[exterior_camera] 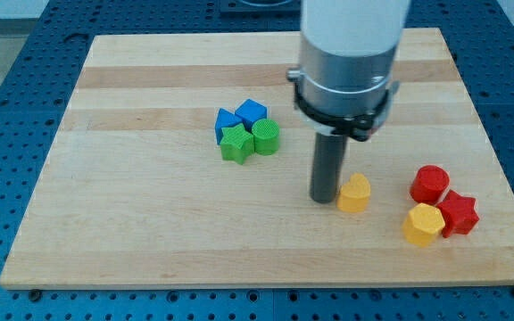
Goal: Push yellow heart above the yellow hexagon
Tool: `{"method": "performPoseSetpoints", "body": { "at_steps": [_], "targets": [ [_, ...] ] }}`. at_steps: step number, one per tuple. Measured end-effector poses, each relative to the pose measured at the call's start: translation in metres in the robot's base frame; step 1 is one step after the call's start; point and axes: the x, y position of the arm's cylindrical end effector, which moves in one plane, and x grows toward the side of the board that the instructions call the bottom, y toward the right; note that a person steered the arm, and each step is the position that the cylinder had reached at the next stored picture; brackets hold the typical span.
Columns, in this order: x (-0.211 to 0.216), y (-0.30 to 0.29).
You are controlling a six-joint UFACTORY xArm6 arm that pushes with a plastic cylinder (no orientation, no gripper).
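The yellow heart point(354, 193) lies on the wooden board point(150, 223) right of centre. The yellow hexagon point(424, 224) lies lower and further to the view's right, touching the red star point(459, 213). My tip point(324, 198) stands on the board directly at the heart's left side, touching it or nearly so. The heart is left of the hexagon and slightly higher in the view.
A red cylinder point(430, 184) sits just above the hexagon and the red star. A cluster of two blue blocks point(250, 113), point(226, 121), a green star point(236, 143) and a green cylinder point(267, 136) lies left of the tip. The arm's white and grey body point(351, 53) hangs over the board's top.
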Motion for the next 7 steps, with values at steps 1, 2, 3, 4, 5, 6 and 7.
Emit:
{"method": "performPoseSetpoints", "body": {
  "at_steps": [1, 2, 3, 4, 5, 6, 7],
  "targets": [
    [0.000, 0.031],
    [0.000, 0.042],
    [0.000, 0.022],
    [0.004, -0.016],
    [0.021, -0.017],
    [0.026, 0.003],
    [0.024, 0.030]
  ]
}}
